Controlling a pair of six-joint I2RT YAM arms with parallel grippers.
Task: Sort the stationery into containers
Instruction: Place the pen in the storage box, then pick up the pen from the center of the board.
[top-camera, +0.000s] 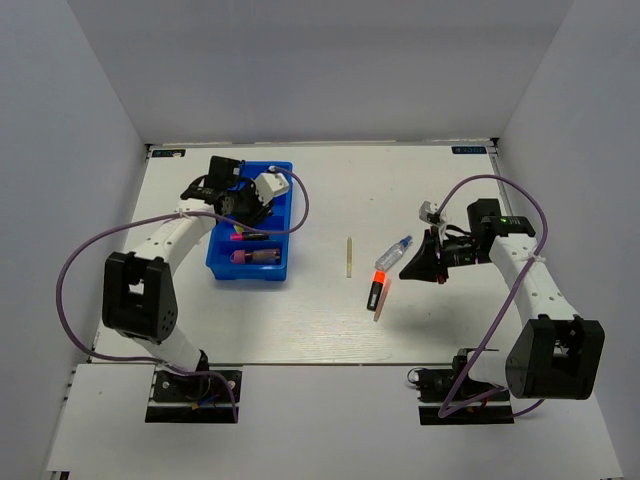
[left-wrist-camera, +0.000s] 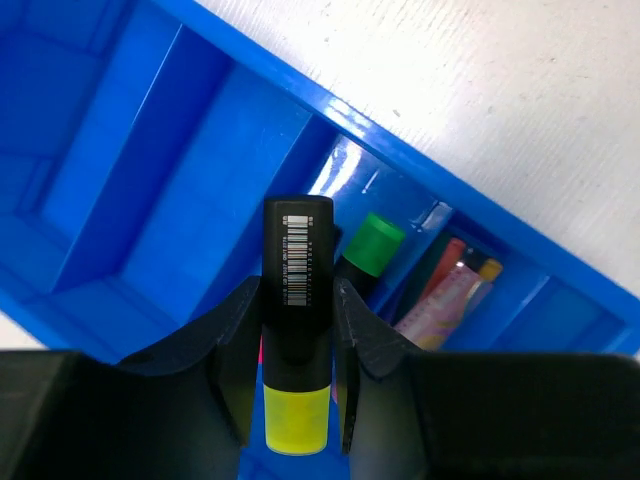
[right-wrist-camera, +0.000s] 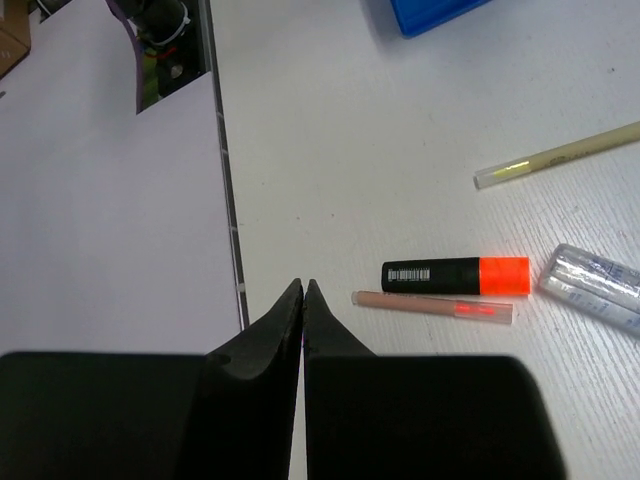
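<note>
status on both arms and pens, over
Left gripper shut on yellow highlighter over blue tray. Right gripper shut, empty. Orange highlighter, tube, two sticks loose on table.

The left arm (top-camera: 168, 238) stands up from its base at about seven o'clock in the overhead view, elbow bowed out toward nine, white forearm stretched toward eleven; at its end the left tool (left-wrist-camera: 297, 290) points steeply down, its fingers (left-wrist-camera: 235, 335) part-way apart and pressed on either side of a yellow-tipped highlighter (left-wrist-camera: 297, 250), gripped by its black barrel; the right arm (top-camera: 532, 278) stands from five o'clock and leans toward two, wrist folded back so the right tool (top-camera: 405, 270) aims toward nine, high over the tabletop (top-camera: 330, 190); from its own wrist view the two fingers (right-wrist-camera: 280, 325) meet tip to tip.
</note>
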